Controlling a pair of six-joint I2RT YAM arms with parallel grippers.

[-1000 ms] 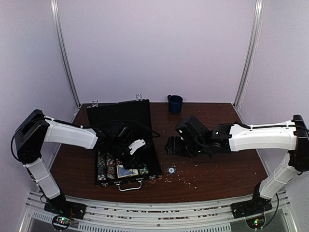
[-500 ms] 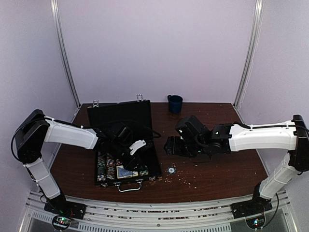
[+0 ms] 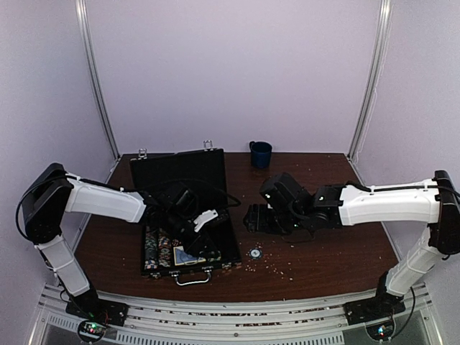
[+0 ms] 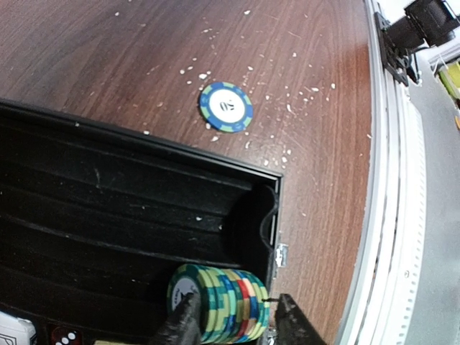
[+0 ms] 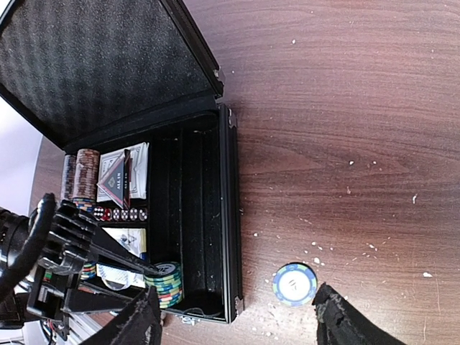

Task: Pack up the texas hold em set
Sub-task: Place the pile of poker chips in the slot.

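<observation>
Straddling the chip stack (image 4: 215, 305) in the case (image 4: 108, 201), the left tool (image 4: 238, 297) stands slightly spread.

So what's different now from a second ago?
The left tool has opened around the chip stack, which sits in the case. The right tool seems to have crept slightly toward the case, still open. The loose chip, the mug and the case stayed put.
</observation>
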